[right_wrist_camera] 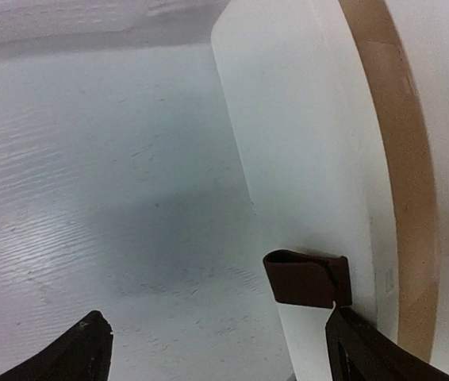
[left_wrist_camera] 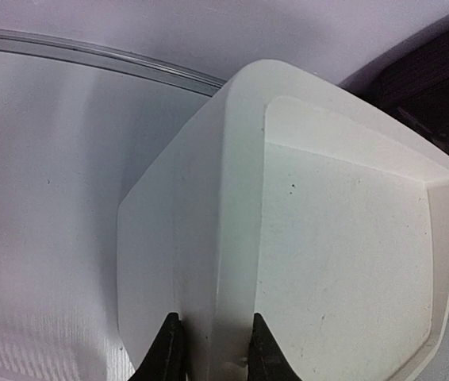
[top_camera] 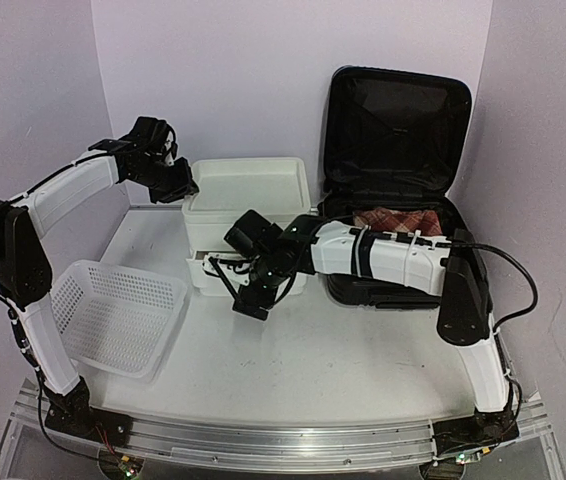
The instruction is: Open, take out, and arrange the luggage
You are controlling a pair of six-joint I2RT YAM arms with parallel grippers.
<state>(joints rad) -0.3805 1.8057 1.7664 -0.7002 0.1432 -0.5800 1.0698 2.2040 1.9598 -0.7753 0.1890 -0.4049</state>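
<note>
1. The luggage [top_camera: 393,150] is seen at the far right of the table [top_camera: 343,360]. It is open, with its lid stood upright against the back wall and its base laid flat. A plaid cloth [top_camera: 403,220] is seen inside the base.
2. The open shell is turned upward and toward the arms. The hinge line runs left to right along the back, and the long axis is judged to lie the same way, though foreshortening leaves this uncertain.
3. The right gripper [top_camera: 253,300] is held low in front of the white drawer box [top_camera: 248,195], jaws spread wide, with a brown tab [right_wrist_camera: 304,278] on the drawer front just inside one finger.
4. From these jaws the luggage lies to the right and farther back, and the right arm is judged the nearer one.
5. The left gripper [left_wrist_camera: 212,349] is at the box's far left corner, with its jaws clamped on the rim, well apart from the luggage.
</note>
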